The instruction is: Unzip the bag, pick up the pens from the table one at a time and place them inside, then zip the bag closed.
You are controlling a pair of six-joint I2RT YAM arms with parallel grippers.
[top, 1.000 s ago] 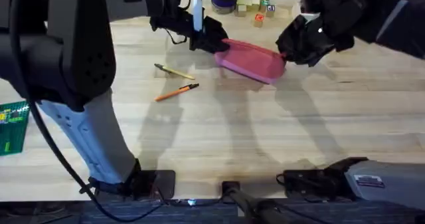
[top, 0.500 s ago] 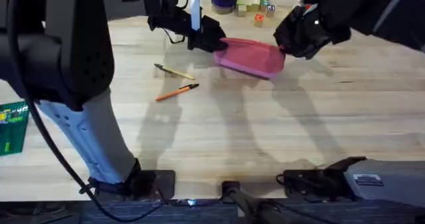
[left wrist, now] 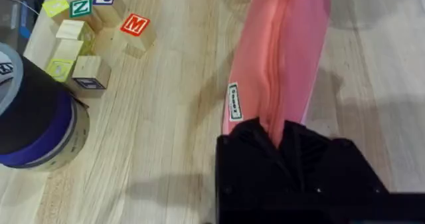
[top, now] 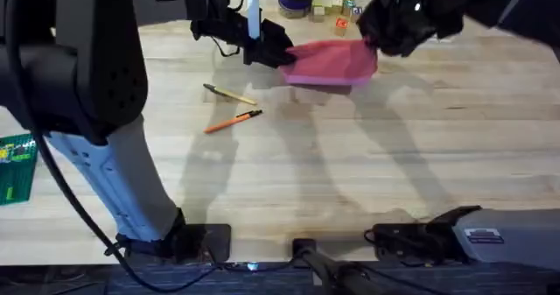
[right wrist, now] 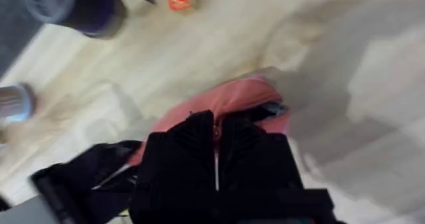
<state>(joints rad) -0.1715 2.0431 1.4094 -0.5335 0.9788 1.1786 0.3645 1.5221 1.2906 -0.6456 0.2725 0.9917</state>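
Both grippers' fingers clamped on the pink bag (top: 328,63), one per end

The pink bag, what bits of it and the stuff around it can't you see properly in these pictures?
- The bag: in the overhead view both ends sit under the left gripper and right gripper.
- Its zipper pull: covered by black fingers in the left wrist view; the right wrist view is blurred.
- The pens: too small overhead to make out their tips clearly.
- The dark roll: cut off by the left wrist view's edge.
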